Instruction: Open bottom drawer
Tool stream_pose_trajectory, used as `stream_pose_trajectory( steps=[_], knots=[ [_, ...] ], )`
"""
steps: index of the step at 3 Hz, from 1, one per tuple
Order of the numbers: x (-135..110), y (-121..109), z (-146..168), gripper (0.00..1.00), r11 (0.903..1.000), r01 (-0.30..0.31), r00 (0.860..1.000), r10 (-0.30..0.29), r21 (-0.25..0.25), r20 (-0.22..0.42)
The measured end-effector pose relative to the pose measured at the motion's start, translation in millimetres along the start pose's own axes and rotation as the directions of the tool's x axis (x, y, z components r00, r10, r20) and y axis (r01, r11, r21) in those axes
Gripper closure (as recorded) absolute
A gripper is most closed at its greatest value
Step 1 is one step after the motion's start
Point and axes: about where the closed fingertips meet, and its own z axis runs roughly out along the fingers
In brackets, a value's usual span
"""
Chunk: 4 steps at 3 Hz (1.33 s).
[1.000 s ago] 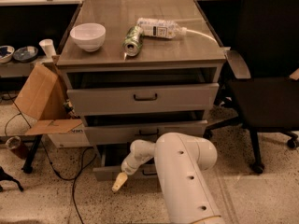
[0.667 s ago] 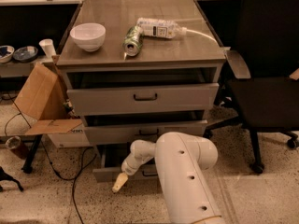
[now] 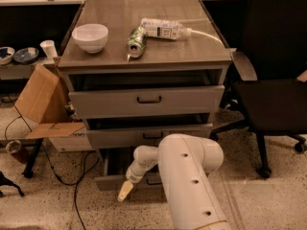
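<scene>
The grey cabinet (image 3: 144,61) has three drawers, each pulled out a little. The bottom drawer (image 3: 108,182) is the lowest, with its grey front near the floor and a dark gap above it. My white arm (image 3: 189,176) hides its right part and most of its black handle. My gripper (image 3: 125,190) points down to the left in front of the bottom drawer's front, its cream tip just below the panel's lower edge. The mid drawer (image 3: 120,137) and the top drawer (image 3: 146,101) sit above.
On the cabinet top lie a white bowl (image 3: 90,37), a green can (image 3: 136,41) and a plastic bottle (image 3: 163,28). A black office chair (image 3: 273,90) stands at the right. An open cardboard box (image 3: 43,109) and floor cables (image 3: 72,176) are at the left.
</scene>
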Motion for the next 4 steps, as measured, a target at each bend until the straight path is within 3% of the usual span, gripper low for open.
stream_pose_trajectory(
  steps=[1, 2, 4],
  knots=[
    [3, 5, -1, 0.0, 1.0, -0.001, 1.0, 0.001, -0.008, -0.021],
    [10, 12, -1, 0.19, 0.9998, 0.001, 0.999, -0.002, -0.019, -0.051],
    [59, 28, 4, 0.65, 0.9986, -0.013, 0.979, 0.002, -0.052, -0.203]
  ],
)
